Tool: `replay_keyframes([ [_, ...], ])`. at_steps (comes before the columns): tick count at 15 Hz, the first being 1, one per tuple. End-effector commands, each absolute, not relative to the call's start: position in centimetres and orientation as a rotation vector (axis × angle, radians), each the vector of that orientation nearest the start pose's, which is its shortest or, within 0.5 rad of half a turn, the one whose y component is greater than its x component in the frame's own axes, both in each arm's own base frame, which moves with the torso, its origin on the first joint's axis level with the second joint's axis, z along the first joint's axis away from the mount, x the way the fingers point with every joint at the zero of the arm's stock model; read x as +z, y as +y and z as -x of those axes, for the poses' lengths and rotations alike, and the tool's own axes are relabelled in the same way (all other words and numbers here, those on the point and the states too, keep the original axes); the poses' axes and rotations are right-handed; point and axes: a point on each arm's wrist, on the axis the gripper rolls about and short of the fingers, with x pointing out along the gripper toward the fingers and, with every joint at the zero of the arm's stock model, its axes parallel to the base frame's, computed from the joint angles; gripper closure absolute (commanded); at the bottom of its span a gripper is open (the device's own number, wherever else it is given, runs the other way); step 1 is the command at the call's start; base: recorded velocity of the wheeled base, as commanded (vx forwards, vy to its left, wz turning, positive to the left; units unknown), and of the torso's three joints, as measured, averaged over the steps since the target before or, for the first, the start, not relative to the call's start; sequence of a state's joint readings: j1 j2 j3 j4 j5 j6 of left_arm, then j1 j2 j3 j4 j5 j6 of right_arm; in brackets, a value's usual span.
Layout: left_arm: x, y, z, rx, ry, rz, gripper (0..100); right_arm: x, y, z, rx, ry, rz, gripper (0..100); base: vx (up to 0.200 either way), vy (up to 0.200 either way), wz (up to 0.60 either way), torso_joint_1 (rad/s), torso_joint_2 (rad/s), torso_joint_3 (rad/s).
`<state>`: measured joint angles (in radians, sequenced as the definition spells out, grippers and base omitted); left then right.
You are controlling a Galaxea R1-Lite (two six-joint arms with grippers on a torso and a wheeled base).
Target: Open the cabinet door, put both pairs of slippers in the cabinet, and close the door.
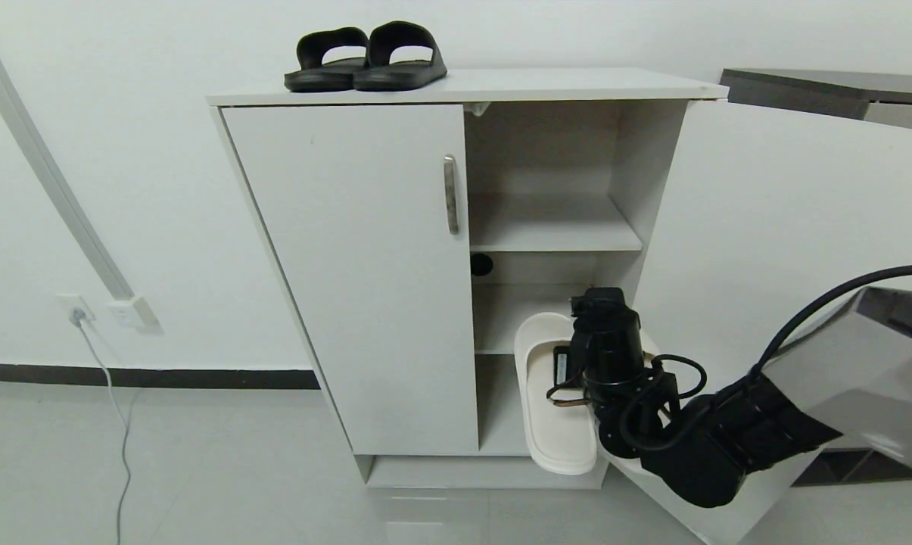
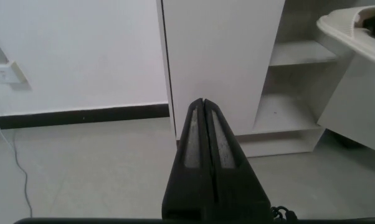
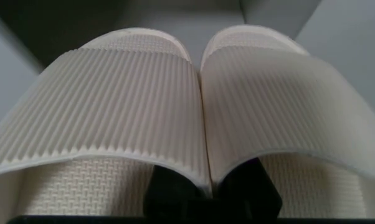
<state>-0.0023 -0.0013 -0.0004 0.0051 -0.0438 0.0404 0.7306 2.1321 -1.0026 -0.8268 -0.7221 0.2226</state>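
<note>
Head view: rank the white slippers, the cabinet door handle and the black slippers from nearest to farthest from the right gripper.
1. White slippers: held in the right gripper, low at the cabinet's open side.
2. Door handle: higher, on the shut left door.
3. Black slippers: up on the cabinet top.

Room light in my head view is bright, even and soft, so the white wall (image 1: 122, 113) and cabinet (image 1: 577, 82) nearly blend. The only shade is inside the shelves (image 1: 554, 227), and there's a faint sheen on the floor (image 1: 198, 469). My right wrist camera sits so close to the cream slippers (image 3: 131, 106) that the nearest ribs go soft, and underneath them it drops to near black.
</note>
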Motion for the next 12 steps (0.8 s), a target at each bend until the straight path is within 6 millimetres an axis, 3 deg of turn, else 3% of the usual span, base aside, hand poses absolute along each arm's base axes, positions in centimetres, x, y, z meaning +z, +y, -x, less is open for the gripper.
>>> replay_keyframes([
  [1,7.5,-0.1,2.3,-0.045,0.005,-0.040,100,7.5,26.0,-31.0,-0.010,0.242,0.009,100,0.000,0.000,0.00,0.000,0.00,0.000],
  [6,7.5,-0.1,2.3,-0.043,0.005,-0.041,100,5.5,26.9,-32.0,-0.007,0.255,0.032,100,0.000,0.000,0.00,0.000,0.00,0.000],
  [12,7.5,-0.1,2.3,-0.042,0.005,-0.040,100,4.3,27.9,-33.1,-0.005,0.245,0.024,100,0.000,0.000,0.00,0.000,0.00,0.000],
])
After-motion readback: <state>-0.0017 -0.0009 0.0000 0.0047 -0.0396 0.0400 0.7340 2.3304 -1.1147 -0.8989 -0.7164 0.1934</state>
